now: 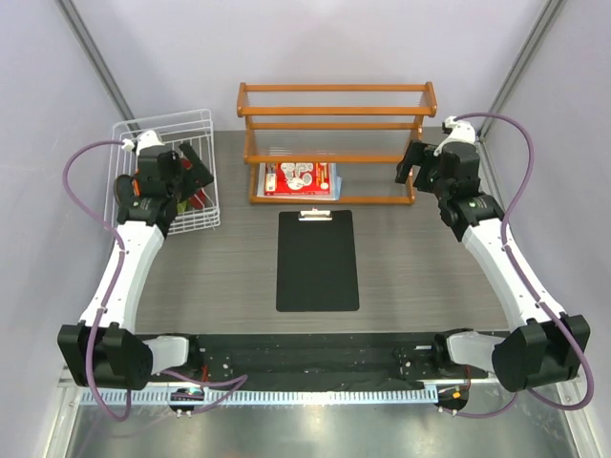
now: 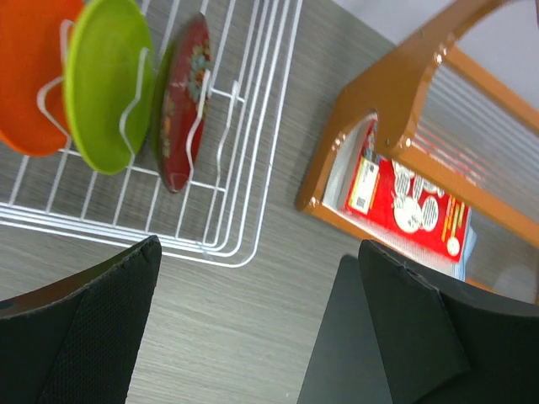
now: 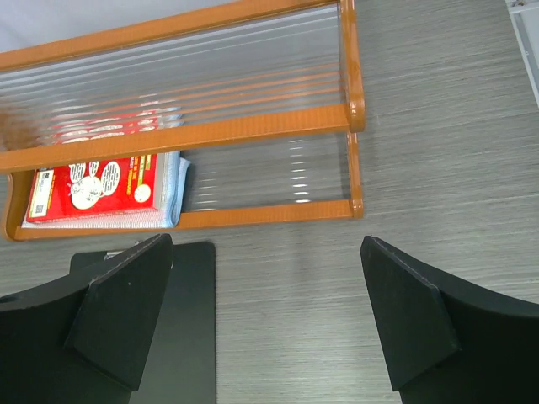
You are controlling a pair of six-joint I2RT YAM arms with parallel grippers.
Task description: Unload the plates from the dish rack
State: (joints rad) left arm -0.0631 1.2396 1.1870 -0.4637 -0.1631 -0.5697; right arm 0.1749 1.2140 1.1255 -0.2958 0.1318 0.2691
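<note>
Left wrist view: left gripper (image 2: 257, 278) jaws stand wide apart and empty, near the dish rack (image 2: 244, 255) on the counter (image 2: 253, 337). The orange plate (image 2: 29, 76), lime green plate (image 2: 105, 84) and dark red floral plate (image 2: 181, 105) stand upright between its tines. Right gripper (image 3: 265, 244) jaws are wide apart and empty, facing the wooden shelf (image 3: 210, 130). Print on the red package (image 3: 97, 185) is illegible.

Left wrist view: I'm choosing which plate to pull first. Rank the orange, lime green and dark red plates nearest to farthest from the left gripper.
From the left gripper:
1. Dark red plate, rightmost.
2. Lime green plate, middle.
3. Orange plate, far left.
</note>
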